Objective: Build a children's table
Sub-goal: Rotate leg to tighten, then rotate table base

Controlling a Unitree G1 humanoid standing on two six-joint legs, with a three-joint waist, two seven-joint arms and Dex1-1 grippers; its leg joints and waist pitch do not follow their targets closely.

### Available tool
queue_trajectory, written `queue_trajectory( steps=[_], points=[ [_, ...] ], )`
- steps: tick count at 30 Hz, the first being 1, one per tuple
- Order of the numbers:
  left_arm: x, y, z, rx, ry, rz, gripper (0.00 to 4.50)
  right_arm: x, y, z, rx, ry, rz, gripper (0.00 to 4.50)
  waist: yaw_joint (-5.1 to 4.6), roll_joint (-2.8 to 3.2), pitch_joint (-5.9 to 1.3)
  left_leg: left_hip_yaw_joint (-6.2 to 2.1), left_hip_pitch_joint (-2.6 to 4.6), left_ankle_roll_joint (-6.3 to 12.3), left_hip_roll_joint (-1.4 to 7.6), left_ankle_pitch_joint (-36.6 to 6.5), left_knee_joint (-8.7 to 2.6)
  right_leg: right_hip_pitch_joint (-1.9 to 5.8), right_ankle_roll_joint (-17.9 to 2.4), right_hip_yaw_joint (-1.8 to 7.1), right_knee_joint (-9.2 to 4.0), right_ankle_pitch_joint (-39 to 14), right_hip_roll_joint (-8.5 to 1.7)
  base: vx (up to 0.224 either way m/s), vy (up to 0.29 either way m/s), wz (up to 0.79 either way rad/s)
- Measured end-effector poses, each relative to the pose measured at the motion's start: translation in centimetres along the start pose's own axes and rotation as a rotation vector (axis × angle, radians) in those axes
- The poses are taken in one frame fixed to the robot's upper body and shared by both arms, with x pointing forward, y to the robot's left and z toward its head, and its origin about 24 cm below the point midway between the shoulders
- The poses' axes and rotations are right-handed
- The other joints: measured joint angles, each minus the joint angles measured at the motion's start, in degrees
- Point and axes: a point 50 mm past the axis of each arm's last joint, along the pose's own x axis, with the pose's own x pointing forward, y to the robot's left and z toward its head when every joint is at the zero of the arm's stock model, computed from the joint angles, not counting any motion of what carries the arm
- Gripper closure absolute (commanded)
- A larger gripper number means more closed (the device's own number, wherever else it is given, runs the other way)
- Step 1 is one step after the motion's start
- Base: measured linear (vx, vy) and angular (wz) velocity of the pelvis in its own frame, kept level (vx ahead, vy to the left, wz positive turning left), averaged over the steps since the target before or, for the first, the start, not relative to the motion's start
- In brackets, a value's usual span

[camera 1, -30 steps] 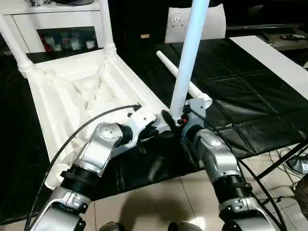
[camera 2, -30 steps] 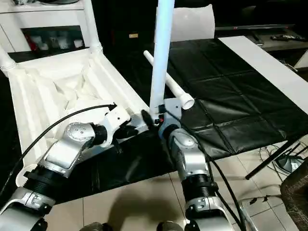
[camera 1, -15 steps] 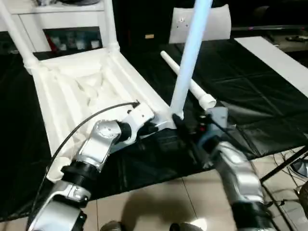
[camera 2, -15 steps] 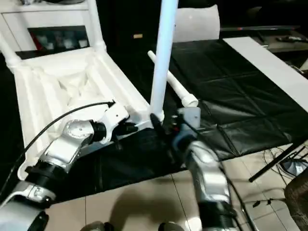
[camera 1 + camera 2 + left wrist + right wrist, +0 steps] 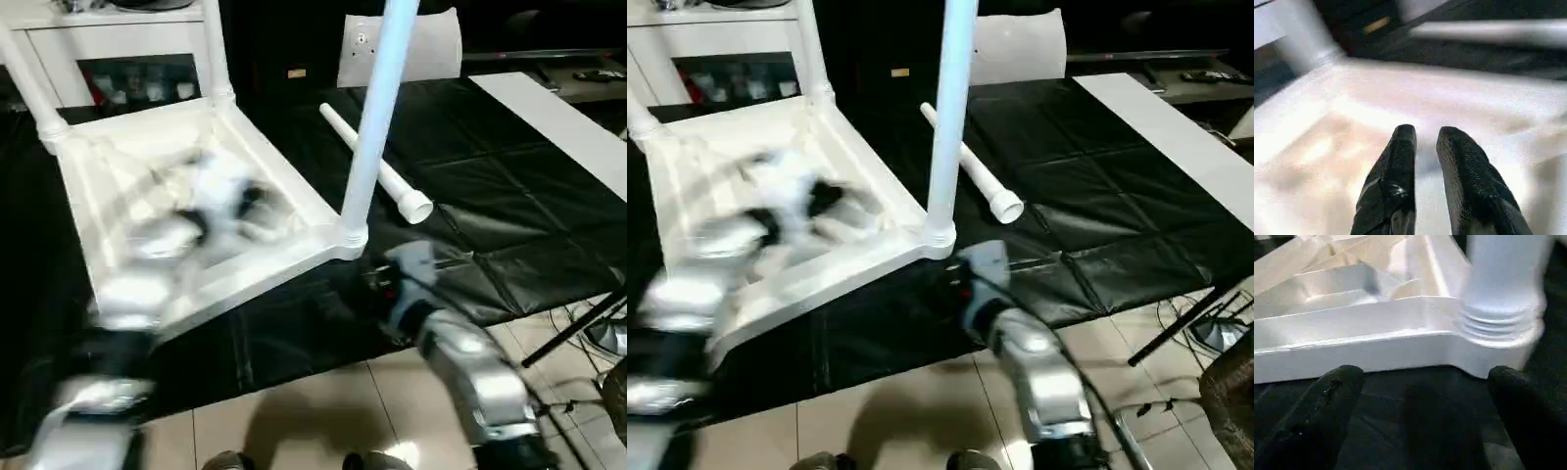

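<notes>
I just let go of the third long white tapered tubular leg (image 5: 369,127), standing in the upturned white plastic square tabletop (image 5: 257,176) mid-frame, right tool (image 5: 1420,416) spread wide and backed off, left tool (image 5: 1426,147) nearly pressed together, one leg left.

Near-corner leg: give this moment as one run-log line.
leg: upright in tabletop corner socket | right gripper: open, apart from it | spare leg: lying on mat

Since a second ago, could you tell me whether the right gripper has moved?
Yes. The right gripper has let go and backed away from the upright leg toward the robot.
</notes>
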Motion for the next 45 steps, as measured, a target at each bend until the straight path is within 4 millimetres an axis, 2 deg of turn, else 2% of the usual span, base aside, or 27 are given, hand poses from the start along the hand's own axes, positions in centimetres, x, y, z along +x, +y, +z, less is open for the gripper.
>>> queue_trajectory(
  steps=[2,5,9,11,12,13,15,16,17,18,19,20,21,22,23,24,25,26,27,28,29,32,33,35,40,41,45],
  points=[
    [-1.1,0.9,-0.8,-0.006,0.016,0.058,3.54,0.3,0.3,0.3,0.007,-0.014,0.001,0.0,0.5,0.0,0.0,-0.02,-0.05,0.0,-0.05,0.0,0.01,0.08,0.0,0.03,-0.06,0.0,-0.01,0.0,0.0,0.0],
    [-2.0,0.8,-1.0,-0.071,-0.018,0.08,3.54,0.3,0.8,0.8,0.003,-0.027,0.013,0.0,1.16,-0.03,-0.01,-0.02,-0.1,0.02,-0.12,0.0,0.02,0.13,0.0,0.07,-0.13,0.0,-0.05,0.0,0.0,0.0],
    [-4.1,-3.1,-1.0,-0.264,-0.141,0.081,3.54,-1.0,1.2,2.1,-0.06,-0.084,0.033,0.0,1.4,-0.14,-0.05,-0.19,-0.16,0.12,-0.22,-0.2,0.02,0.47,0.0,-0.09,-0.34,0.0,-0.16,0.0,0.0,0.0],
    [-4.3,-4.2,-1.2,-0.286,-0.137,0.076,3.54,-1.4,1.1,2.3,-0.075,-0.093,0.029,0.0,1.15,-0.22,-0.08,-1.61,-0.65,0.11,-0.3,-0.2,0.23,0.83,0.2,-1.39,-0.55,-0.1,-0.23,-0.014,-0.019,0.14],
    [-4.5,-4.4,-1.2,-0.282,-0.142,0.094,3.54,-1.6,1.0,2.3,-0.085,-0.094,0.034,0.0,0.9,-0.08,-0.08,-2.6,-1.4,0.08,-0.36,-0.1,0.35,1.12,0.1,-2.41,-0.74,-0.1,-0.31,-0.036,-0.061,0.41],
    [-4.7,-4.9,-1.0,-0.292,-0.157,0.114,3.54,-1.9,1.0,2.1,-0.087,-0.089,0.036,0.0,0.26,0.18,-0.11,-4.12,-1.96,-0.02,-0.39,-0.1,0.56,1.59,0.1,-3.63,-1.02,-0.1,-0.24,-0.036,-0.061,0.41],
    [-4.8,-5.8,-1.2,-0.301,-0.147,0.123,3.54,-2.1,1.0,1.8,-0.083,-0.08,0.035,0.0,-0.31,0.43,0.04,-6.3,-2.11,-0.55,-0.56,0.2,0.65,2.26,-0.6,-4.59,-0.56,-0.5,0.26,0.007,-0.102,0.54],
    [-4.8,-6.1,-1.6,-0.297,-0.121,0.119,3.54,-2.1,1.1,1.8,-0.083,-0.082,0.042,0.0,-0.38,0.64,0.18,-7.88,-2.1,-1.0,-0.71,0.5,0.61,2.56,-2.0,-4.69,0.75,-1.5,1.02,0.014,-0.119,0.54],
    [-4.7,-6.3,-1.6,-0.294,-0.109,0.118,3.54,-2.1,1.2,1.9,-0.088,-0.083,0.049,0.0,-0.45,0.43,0.26,-9.05,-2.09,-1.27,-1.12,0.7,0.59,2.55,-3.0,-4.36,1.92,-2.5,1.6,-0.031,-0.157,0.61],
    [-4.7,-6.4,-1.7,-0.3,-0.104,0.12,3.54,-2.1,1.2,1.9,-0.098,-0.083,0.054,0.0,0.03,-0.36,0.22,-9.57,-2.31,-1.68,-1.72,0.7,0.46,2.4,-2.4,-3.46,2.63,-3.0,1.86,-0.082,-0.189,0.71],
    [-4.6,-6.6,-1.7,-0.315,-0.099,0.127,3.54,-2.3,0.9,2.0,-0.121,-0.08,0.049,0.0,0.81,-1.61,-0.15,-9.34,-1.82,-2.14,-2.22,-0.2,1.49,1.76,-1.6,-3.69,3.34,-3.9,1.39,-0.082,-0.189,0.71],
    [-4.6,-6.8,-1.8,-0.319,-0.093,0.125,3.54,-2.4,0.6,2.0,-0.135,-0.075,0.045,0.0,1.21,-1.6,0.18,-8.77,-2.28,-1.41,-2.12,-2.2,5.53,1.97,-1.7,-4.94,3.19,-3.9,0.56,-0.076,-0.145,0.41],
    [-4.7,-6.9,-2.0,-0.317,-0.086,0.129,3.54,-2.4,0.5,2.1,-0.142,-0.078,0.042,0.0,1.14,-1.54,0.1,-8.4,-3.11,-1.32,-2.57,-2.4,10.19,2.55,-1.7,-5.78,3.07,-3.9,-0.52,0.003,-0.059,0.3],
    [-4.7,-6.8,-2.0,-0.311,-0.084,0.143,3.54,-2.5,0.4,2.2,-0.14,-0.081,0.037,0.0,0.59,-1.64,-0.05,-7.62,-2.59,-1.26,-3.72,-2.7,12.55,2.3,-1.5,-6.36,2.77,-3.8,-1.69,0.003,-0.059,0.3],
    [-4.5,-6.7,-1.6,-0.303,-0.092,0.147,3.54,-2.6,0.2,2.2,-0.134,-0.084,0.024,0.0,0.24,-1.71,-0.02,-7.14,-1.85,-0.76,-4.51,-3.3,12.87,1.88,-1.3,-6.57,2.87,-3.7,-2.45,-0.004,-0.028,0.57],
    [-4.3,-6.8,-1.3,-0.294,-0.101,0.145,3.54,-2.7,-0.2,2.2,-0.128,-0.085,0.003,0.0,0.14,-1.48,-0.06,-7.11,-0.87,-0.59,-4.49,-4.2,12.33,1.76,-1.3,-7.13,2.75,-3.3,-3.03,-0.054,0.012,0.63],
    [-4.2,-7.1,-1.1,-0.284,-0.101,0.137,3.54,-2.8,-0.5,2.2,-0.126,-0.081,-0.02,0.0,0.05,-0.47,-0.23,-7.26,0.22,-0.52,-3.33,-6.0,9.83,2.11,-1.4,-8.94,2.29,-2.8,-3.45,-0.054,0.012,0.63],
    [-4.2,-7.1,-1.2,-0.274,-0.096,0.137,3.54,-2.9,-0.8,2.2,-0.12,-0.083,-0.041,0.0,0.23,0.52,-0.18,-7.22,1.64,-1.25,-2.18,-7.9,6.56,2.46,-1.3,-9.44,1.75,-2.5,-2.79,-0.06,0.069,0.48],
    [-4.4,-7.0,-1.7,-0.263,-0.071,0.146,3.54,-2.8,-1.0,2.2,-0.104,-0.083,-0.059,0.0,0.11,0.64,0.07,-6.48,1.91,-0.69,-1.73,-7.7,6.31,2.75,-1.6,-8.52,1.02,-2.2,-1.94,-0.053,0.084,0.24],
    [-4.8,-6.7,-2.5,-0.262,-0.029,0.163,3.54,-2.6,-0.5,2.3,-0.082,-0.091,-0.049,0.0,0.11,0.75,0.05,-6.4,1.99,-0.64,-1.64,-7.6,6.23,2.77,-2.2,-6.28,0.87,-1.9,-0.39,-0.053,0.084,0.24],
    [-5.0,-6.6,-2.9,-0.251,-0.007,0.169,3.54,-2.6,-0.3,2.4,-0.065,-0.09,-0.042,0.0,0.11,0.72,0.04,-6.25,2.0,-0.65,-1.74,-7.6,6.42,2.71,-2.5,-4.97,0.79,-1.7,0.16,-0.029,0.057,0.16],
    [-5.0,-6.8,-3.1,-0.245,0.009,0.159,3.54,-3.1,-0.7,2.5,-0.053,-0.063,-0.046,0.0,0.09,0.13,-0.18,-4.63,2.67,-0.75,-1.76,-7.4,5.88,2.87,-1.6,-2.96,1.1,-1.6,0.16,-0.01,0.015,0.14],
    [-5.0,-7.0,-3.1,-0.243,0.008,0.153,3.54,-3.3,-0.7,2.5,-0.049,-0.066,-0.043,0.0,-0.04,-0.21,-0.35,-4.2,2.73,-0.78,-1.77,-7.3,5.41,2.88,-1.4,-2.59,1.02,-1.6,0.12,0.0,0.0,0.0],
    [-4.9,-7.3,-2.9,-0.231,0.005,0.136,3.54,-3.8,-0.7,2.2,-0.049,-0.057,-0.025,0.0,-0.37,-0.25,-0.39,-3.51,3.1,-0.93,-1.81,-7.2,4.63,2.82,-0.7,-2.04,0.9,-2.0,0.07,0.0,0.0,0.0],
    [-4.9,-6.8,-3.4,-0.213,0.033,0.129,3.54,-4.1,-0.4,1.7,-0.031,-0.03,-0.014,0.0,-1.86,-0.21,-0.42,-3.41,2.99,-1.17,-1.66,-6.0,3.38,2.15,-0.7,-1.99,1.01,-1.9,0.28,0.0,0.0,0.0],
    [-4.9,-6.8,-3.5,-0.225,0.036,0.122,3.36,-4.1,-0.5,1.6,-0.029,-0.023,-0.019,0.0,-1.87,-0.21,-0.42,-3.41,2.91,-1.32,-1.58,-5.8,3.27,2.01,-0.7,-1.98,1.03,-1.9,0.38,0.0,0.0,0.0],
    [-4.8,-6.0,-3.4,-0.25,0.042,0.132,3.36,-3.9,-0.3,1.9,-0.032,-0.009,-0.024,0.0,-1.66,-0.19,-0.43,-3.35,2.55,-1.48,-1.02,-5.5,3.05,1.63,-1.3,-1.99,1.0,-1.7,0.95,0.0,0.0,0.0]
  ],
)
